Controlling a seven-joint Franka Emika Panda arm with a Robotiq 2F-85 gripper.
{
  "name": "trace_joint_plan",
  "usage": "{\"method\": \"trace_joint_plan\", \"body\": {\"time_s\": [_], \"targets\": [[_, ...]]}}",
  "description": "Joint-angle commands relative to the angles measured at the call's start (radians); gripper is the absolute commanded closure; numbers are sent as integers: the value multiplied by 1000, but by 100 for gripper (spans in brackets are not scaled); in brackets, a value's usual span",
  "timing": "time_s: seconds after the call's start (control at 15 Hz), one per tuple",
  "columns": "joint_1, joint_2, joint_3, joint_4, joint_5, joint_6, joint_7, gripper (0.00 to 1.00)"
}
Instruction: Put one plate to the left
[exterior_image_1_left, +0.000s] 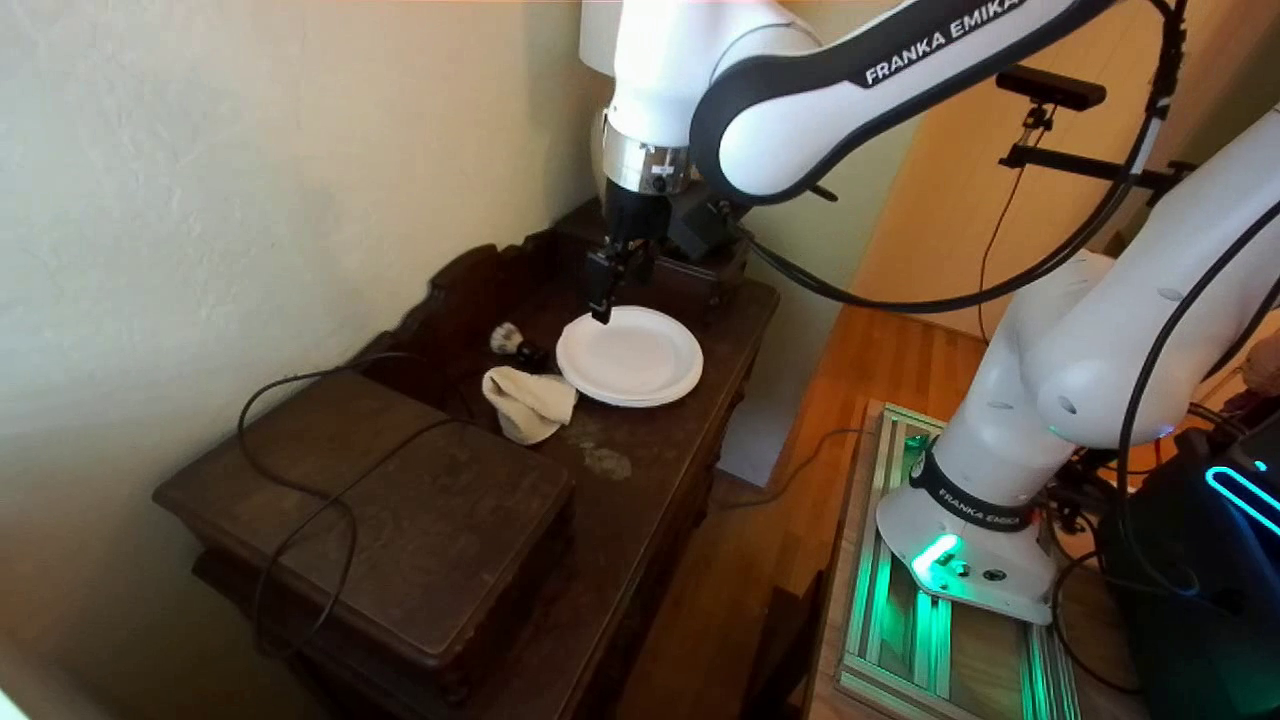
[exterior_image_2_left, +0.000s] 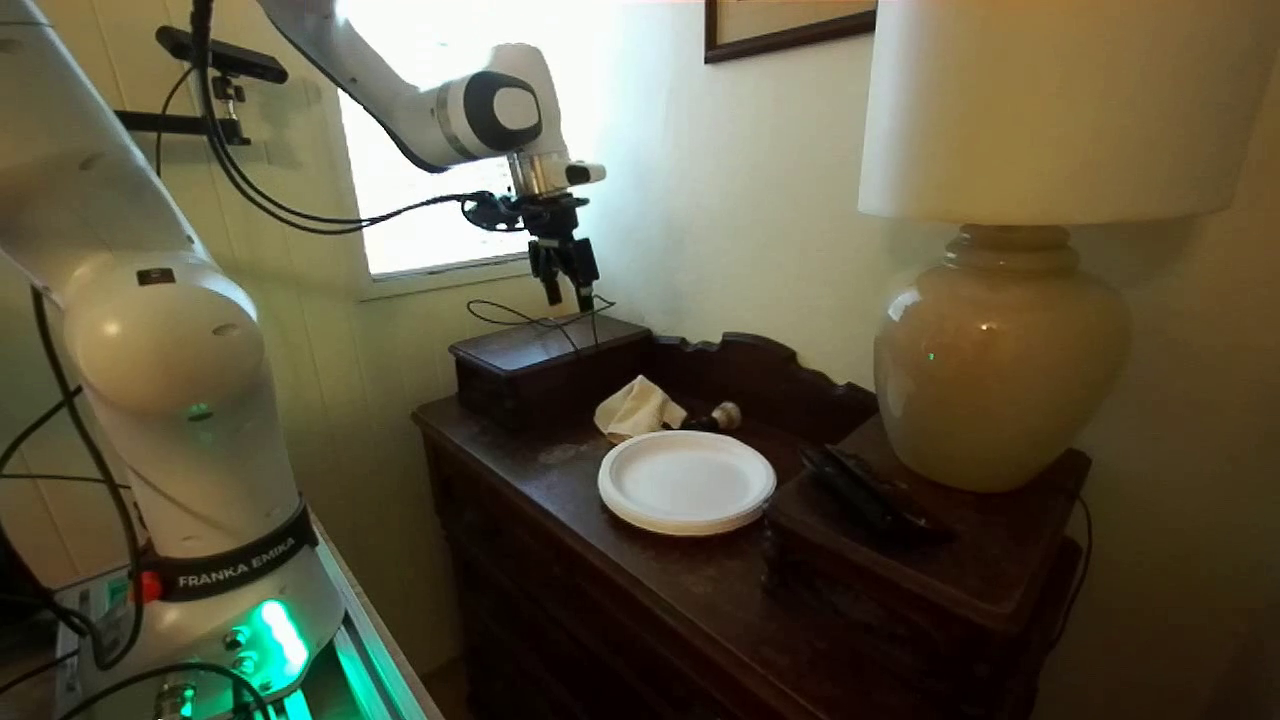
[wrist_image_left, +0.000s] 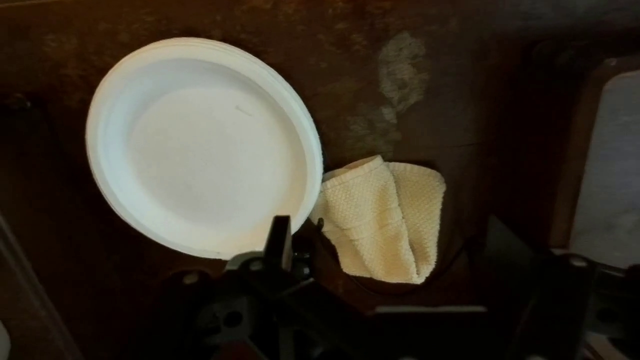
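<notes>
While pincer (exterior_image_2_left: 569, 300) hangs w/ jaws apart, wht plate (exterior_image_2_left: 687, 478) below, off to side

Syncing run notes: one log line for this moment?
tool: open, empty, above dresser | plates: stacked on dresser | cloth: beside plates | brush: near cloth | task: not yet done

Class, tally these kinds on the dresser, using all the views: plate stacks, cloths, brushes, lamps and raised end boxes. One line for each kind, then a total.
Stack of white plates: 1 (plates within it hard to count)
Cream cloth: 1
Brush: 1
Lamp: 1
Raised end boxes: 2
Total: 6
</notes>
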Motion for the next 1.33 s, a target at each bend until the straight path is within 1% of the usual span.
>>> {"method": "trace_joint_plan", "body": {"time_s": [0.0, 0.2, 0.47, 0.6, 0.67, 0.8, 1.0, 1.27], "targets": [[-26, 47, -24, -87, -76, 168, 6, 0], [-42, 112, -46, -116, -109, 283, -16, 0], [-57, 207, -80, -124, -148, 373, -31, 0], [-63, 246, -102, -125, -173, 385, -26, 0], [-37, 210, -99, -120, -134, 349, -24, 0], [-36, 229, -110, -116, -137, 352, -24, 0], [-31, 224, -108, -115, -136, 352, -24, 0], [-45, 275, -127, -122, -163, 432, -38, 0]]}}
